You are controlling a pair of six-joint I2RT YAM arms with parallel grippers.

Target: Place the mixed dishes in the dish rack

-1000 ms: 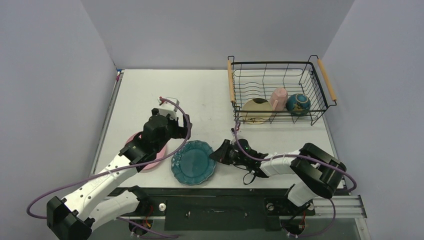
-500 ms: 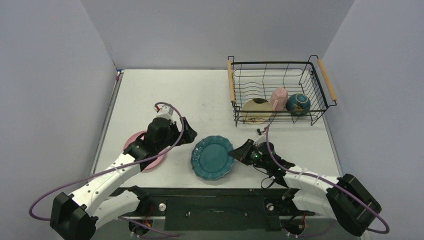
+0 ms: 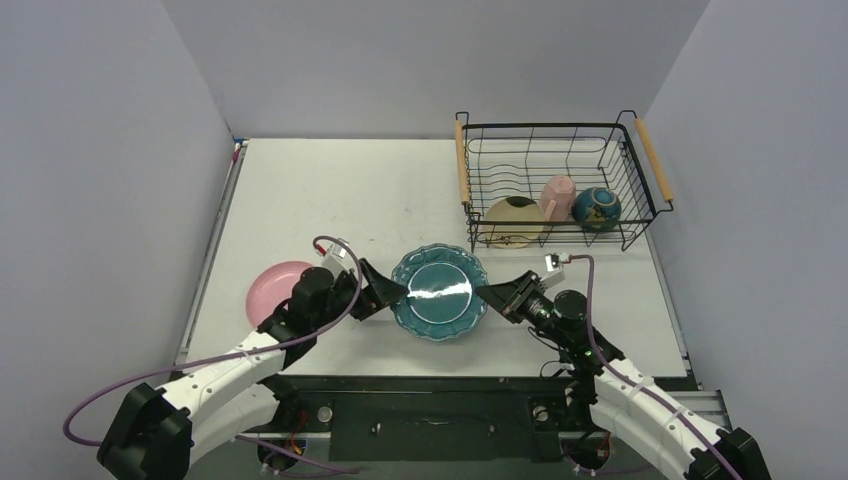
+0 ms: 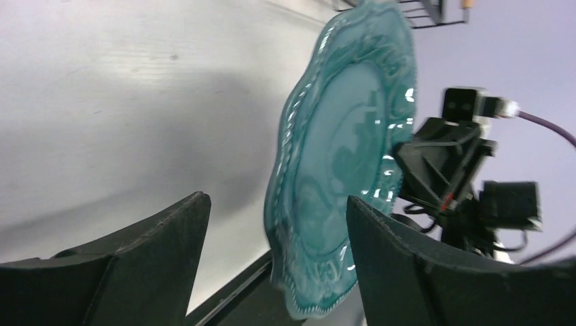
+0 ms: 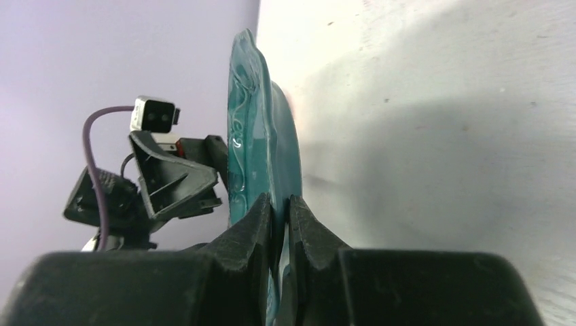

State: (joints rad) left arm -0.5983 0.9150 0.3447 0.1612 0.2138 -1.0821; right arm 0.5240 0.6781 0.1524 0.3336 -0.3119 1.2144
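The teal scalloped plate (image 3: pixel 438 292) is held off the table, tilted. My right gripper (image 3: pixel 492 296) is shut on its right rim; in the right wrist view (image 5: pixel 280 200) the jaws pinch the plate's edge (image 5: pixel 255 122). My left gripper (image 3: pixel 385 292) is open at the plate's left rim; in the left wrist view (image 4: pixel 275 204) the plate (image 4: pixel 339 156) stands between the spread jaws without touching them. The pink round plate (image 3: pixel 275 290) lies flat to the left. The dish rack (image 3: pixel 555 130) at the back right holds the cream dish (image 3: pixel 515 222), pink cup (image 3: pixel 558 195) and dark-teal bowl (image 3: pixel 597 208).
The rack's wooden handles (image 3: pixel 462 160) run along its left and right sides. The table's near edge (image 3: pixel 440 378) lies just below the plate. Grey walls close in the left, back and right sides.
My right gripper has carried the teal plate up and toward the rack. My left gripper has come down and moved right to the teal plate's left rim.
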